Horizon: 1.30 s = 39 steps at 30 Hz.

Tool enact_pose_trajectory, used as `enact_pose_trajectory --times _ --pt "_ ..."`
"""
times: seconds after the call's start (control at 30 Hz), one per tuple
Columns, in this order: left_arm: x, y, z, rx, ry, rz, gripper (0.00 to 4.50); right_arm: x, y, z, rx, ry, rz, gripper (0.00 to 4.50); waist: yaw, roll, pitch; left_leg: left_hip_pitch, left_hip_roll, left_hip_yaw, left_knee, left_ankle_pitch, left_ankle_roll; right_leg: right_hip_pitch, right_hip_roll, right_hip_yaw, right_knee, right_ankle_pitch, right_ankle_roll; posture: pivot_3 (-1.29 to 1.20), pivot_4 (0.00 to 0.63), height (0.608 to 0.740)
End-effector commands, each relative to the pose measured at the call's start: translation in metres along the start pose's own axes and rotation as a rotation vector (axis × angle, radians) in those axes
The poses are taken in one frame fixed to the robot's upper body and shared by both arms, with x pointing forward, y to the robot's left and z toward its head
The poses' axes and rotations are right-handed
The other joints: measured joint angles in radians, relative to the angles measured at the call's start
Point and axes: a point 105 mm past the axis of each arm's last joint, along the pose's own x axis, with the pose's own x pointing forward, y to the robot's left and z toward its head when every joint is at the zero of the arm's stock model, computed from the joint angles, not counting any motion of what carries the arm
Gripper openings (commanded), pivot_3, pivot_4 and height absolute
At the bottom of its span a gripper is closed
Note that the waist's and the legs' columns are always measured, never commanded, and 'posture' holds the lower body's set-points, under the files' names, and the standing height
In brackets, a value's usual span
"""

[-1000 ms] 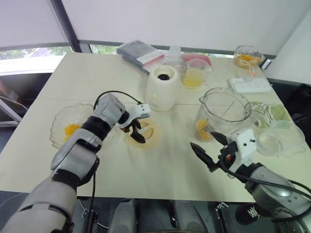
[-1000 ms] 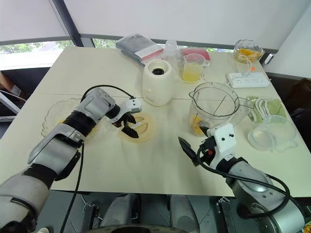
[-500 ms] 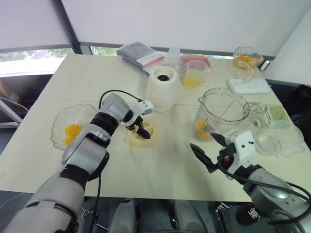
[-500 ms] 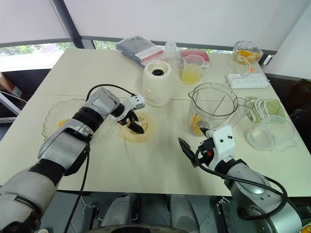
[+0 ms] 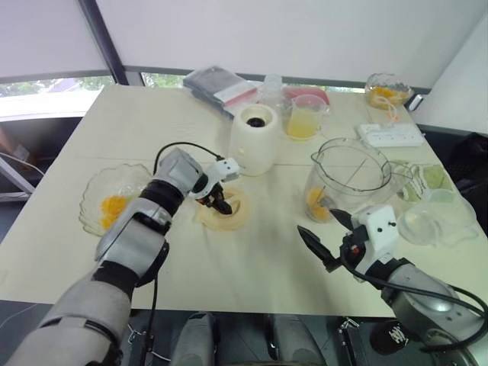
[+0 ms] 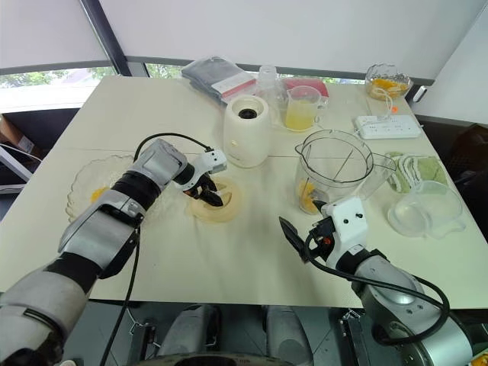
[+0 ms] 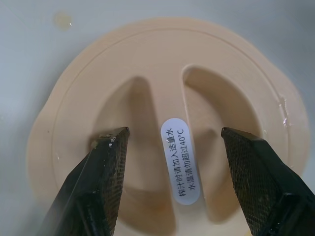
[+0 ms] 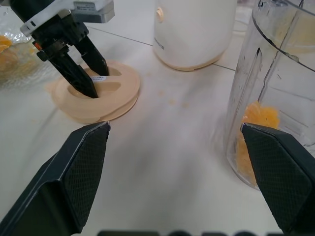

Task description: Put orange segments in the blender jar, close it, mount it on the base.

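The cream blender lid (image 5: 232,219) lies flat on the table in front of the white base (image 5: 254,139). My left gripper (image 5: 219,204) is open, its fingers (image 7: 106,162) standing in the lid's (image 7: 162,54) two recesses, one on each side of the labelled middle ridge. The clear jar (image 5: 347,179) stands uncovered to the right with orange segments (image 5: 316,202) at its bottom. My right gripper (image 5: 324,240) hovers open and empty in front of the jar (image 8: 280,73), near the table's front edge. A glass dish (image 5: 97,191) at the left holds more orange segments (image 5: 111,204).
Behind the base stand a measuring cup of juice (image 5: 305,118), a bottle and some packets (image 5: 221,82). A power strip (image 5: 393,134) and a bowl of orange pieces (image 5: 387,88) sit at the back right. A clear container (image 5: 431,221) and green cloth (image 5: 435,177) lie right of the jar.
My left gripper has shifted slightly right and lowered until its fingers sit in the lid's recesses. The right arm has hardly moved.
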Motion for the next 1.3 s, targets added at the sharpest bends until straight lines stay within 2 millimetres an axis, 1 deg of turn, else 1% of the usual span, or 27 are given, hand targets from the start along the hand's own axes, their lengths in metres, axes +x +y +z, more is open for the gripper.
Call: enact_pose_trajectory --times 0.03,0.27,0.37,0.4,0.43,0.47,0.5,0.53,0.7,0.83,0.93,1.07,1.17,1.3 --pt "0.014 0.000 -0.027 0.003 0.102 0.034 3.13 -0.001 0.000 0.009 -0.032 -0.032 0.000 4.50 0.000 0.000 -0.002 0.001 0.000 0.000 0.000 0.000 0.000 0.001 0.000 0.000 0.000 0.000 0.000 0.00 0.150 0.740" --pt "0.017 -0.001 -0.028 0.012 0.112 0.052 3.13 -0.001 0.001 0.007 -0.037 -0.030 -0.011 4.50 -0.004 0.000 -0.003 0.011 0.001 0.000 0.000 0.000 0.000 0.011 0.000 0.001 -0.001 -0.002 -0.003 0.00 0.150 0.740" --pt "0.017 0.000 -0.027 0.019 0.114 0.057 2.27 -0.001 0.000 0.007 -0.038 -0.029 -0.018 4.50 -0.006 0.001 -0.004 0.012 0.001 0.000 0.000 0.000 0.000 0.012 0.000 0.001 -0.001 -0.002 -0.003 0.00 0.150 0.740" --pt "0.017 0.000 -0.028 0.021 0.115 0.058 1.72 -0.001 -0.001 0.006 -0.039 -0.027 -0.020 4.50 -0.006 0.001 -0.005 0.012 0.001 0.000 0.000 0.000 0.000 0.012 0.000 0.001 -0.001 -0.002 -0.003 0.00 0.150 0.740" --pt "0.017 0.000 -0.028 0.022 0.116 0.058 1.31 -0.001 -0.001 0.006 -0.040 -0.026 -0.021 4.50 -0.006 0.002 -0.005 0.012 0.001 0.000 0.000 0.000 0.000 0.012 0.000 0.001 -0.001 -0.002 -0.003 0.00 0.150 0.740" --pt "0.017 0.000 -0.028 0.022 0.117 0.058 0.77 -0.001 -0.001 0.006 -0.040 -0.026 -0.022 4.50 -0.006 0.002 -0.006 0.012 0.002 0.000 0.000 0.000 0.000 0.013 0.000 0.001 -0.001 -0.002 -0.003 0.00 0.150 0.740" --pt "0.016 0.000 -0.028 0.022 0.117 0.058 0.32 -0.002 -0.001 0.006 -0.040 -0.025 -0.023 4.50 -0.006 0.002 -0.006 0.013 0.002 0.000 0.000 0.000 0.000 0.013 0.000 0.001 -0.001 -0.002 -0.004 0.00 0.150 0.740" --pt "0.016 0.000 -0.029 0.022 0.117 0.059 0.23 -0.002 -0.001 0.006 -0.041 -0.025 -0.024 4.50 -0.006 0.002 -0.007 0.014 0.002 -0.001 0.000 0.000 0.000 0.014 0.000 0.001 -0.001 -0.002 -0.004 0.00 0.150 0.740" --pt "0.014 -0.001 -0.028 0.021 0.098 0.041 0.23 -0.002 -0.003 0.005 -0.039 -0.025 -0.030 4.50 -0.007 0.003 -0.007 0.014 0.002 -0.001 0.000 0.000 0.000 0.014 0.000 0.001 -0.001 -0.002 -0.004 0.00 0.150 0.740" --pt "0.003 0.006 -0.017 0.115 0.041 0.065 0.23 -0.002 -0.006 0.002 -0.033 -0.017 -0.042 4.50 -0.007 0.002 -0.006 0.014 0.003 -0.001 -0.001 0.000 0.000 0.013 0.000 0.001 -0.002 -0.002 -0.004 0.00 0.150 0.740" --pt "-0.010 0.009 -0.003 0.168 -0.028 0.050 0.23 -0.005 -0.012 -0.005 -0.029 -0.003 -0.069 4.50 -0.007 0.002 -0.006 0.011 0.003 -0.001 -0.001 0.000 0.000 0.011 0.000 0.001 -0.002 -0.002 -0.004 0.00 0.150 0.740" --pt "-0.034 0.011 0.022 0.256 -0.126 0.035 0.23 -0.014 -0.025 -0.018 0.006 0.021 -0.136 4.50 -0.005 0.001 -0.006 0.004 0.002 0.000 -0.001 0.000 0.000 0.003 -0.001 0.001 -0.002 -0.002 -0.004 0.00 0.150 0.740" --pt "-0.047 0.013 0.030 0.343 -0.157 0.047 0.23 -0.020 -0.031 -0.023 0.023 0.025 -0.171 4.50 -0.001 0.001 -0.006 -0.004 0.002 0.000 -0.001 0.000 0.000 -0.004 0.000 0.001 -0.002 0.000 0.000 0.00 0.150 0.740" --pt "-0.066 0.010 0.035 0.453 -0.186 0.007 0.23 -0.025 -0.043 -0.027 0.023 0.024 -0.244 4.50 0.000 0.002 -0.006 -0.005 0.001 0.000 -0.001 -0.001 0.002 -0.004 0.000 0.001 -0.003 0.000 0.000 0.00 0.150 0.740"
